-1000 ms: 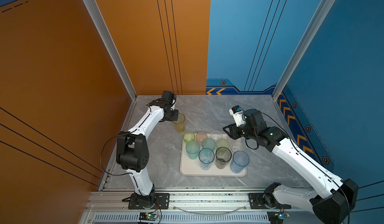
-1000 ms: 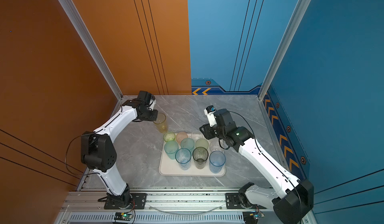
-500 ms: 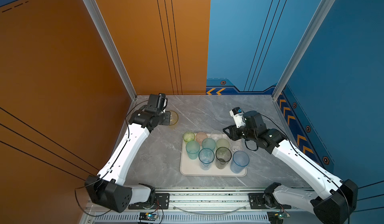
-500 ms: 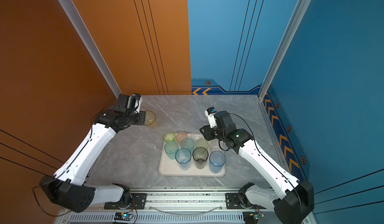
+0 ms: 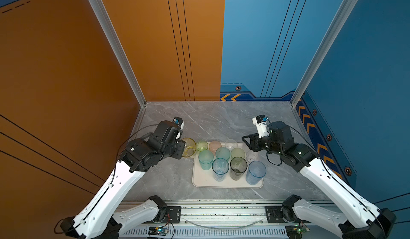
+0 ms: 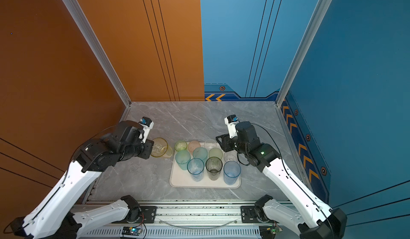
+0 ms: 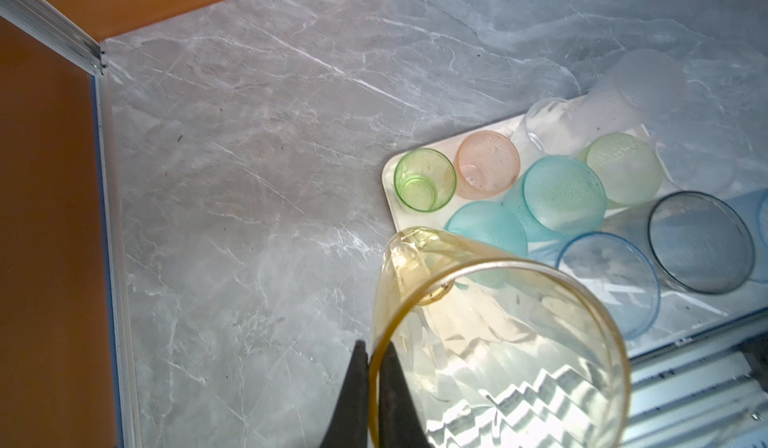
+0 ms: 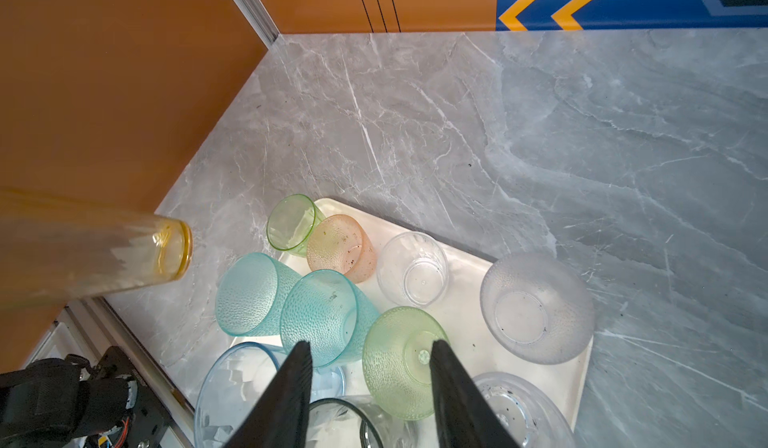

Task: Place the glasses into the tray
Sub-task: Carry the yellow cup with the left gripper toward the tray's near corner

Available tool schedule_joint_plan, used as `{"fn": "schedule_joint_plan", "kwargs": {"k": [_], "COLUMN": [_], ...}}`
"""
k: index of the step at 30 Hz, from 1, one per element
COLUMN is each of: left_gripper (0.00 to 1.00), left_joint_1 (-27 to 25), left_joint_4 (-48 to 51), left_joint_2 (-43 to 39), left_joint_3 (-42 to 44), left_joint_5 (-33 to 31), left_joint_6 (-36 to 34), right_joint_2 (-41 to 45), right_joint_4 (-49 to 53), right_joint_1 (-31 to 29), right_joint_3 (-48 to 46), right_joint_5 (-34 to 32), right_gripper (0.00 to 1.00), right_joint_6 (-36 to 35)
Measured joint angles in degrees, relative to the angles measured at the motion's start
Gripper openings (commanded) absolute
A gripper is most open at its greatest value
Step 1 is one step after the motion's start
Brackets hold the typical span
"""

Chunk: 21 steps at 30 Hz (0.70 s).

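Grey marble table (image 5: 217,120), walled orange and blue, carries the tray (image 5: 199,180) of glasses (image 5: 205,162) near 6 o'clock. Left gripper (image 7: 372,346), reaching from 9 o'clock, pinches the rim of a tilted yellow tumbler (image 5: 189,148) off the tray's 10 o'clock corner; right gripper (image 8: 372,346) hovers half-open, empty, at 2 o'clock.

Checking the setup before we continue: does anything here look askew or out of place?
Yes: the yellow tumbler hangs partly tilted, mouth up, pinched at its rim by the left gripper, beside the tray, not in it. The other glasses stand on the tray.
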<state>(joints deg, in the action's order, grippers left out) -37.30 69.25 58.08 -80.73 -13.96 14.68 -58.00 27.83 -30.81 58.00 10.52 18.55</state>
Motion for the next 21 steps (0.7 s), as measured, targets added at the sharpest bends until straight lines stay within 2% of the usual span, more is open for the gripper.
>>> {"fn": "schedule_joint_plan", "kwargs": {"k": [11, 21], "left_gripper": [0.0, 0.0], "left_joint_1": [-9.9, -15.28], "left_joint_4": [3.5, -0.15], "left_joint_2": [-0.07, -0.2], "left_joint_3": [7.41, 14.34], "left_joint_5": [-0.55, -1.75], "left_joint_6": [6.86, 11.08], "right_joint_2": [2.36, 2.27], "right_joint_4": [0.98, 1.88], "right_joint_1": [-2.29, -3.28], "right_joint_3": [-0.02, 0.0], "right_joint_5": [-0.74, -3.34], "right_gripper": [0.45, 0.45], "right_joint_6": [2.19, 2.99]}}
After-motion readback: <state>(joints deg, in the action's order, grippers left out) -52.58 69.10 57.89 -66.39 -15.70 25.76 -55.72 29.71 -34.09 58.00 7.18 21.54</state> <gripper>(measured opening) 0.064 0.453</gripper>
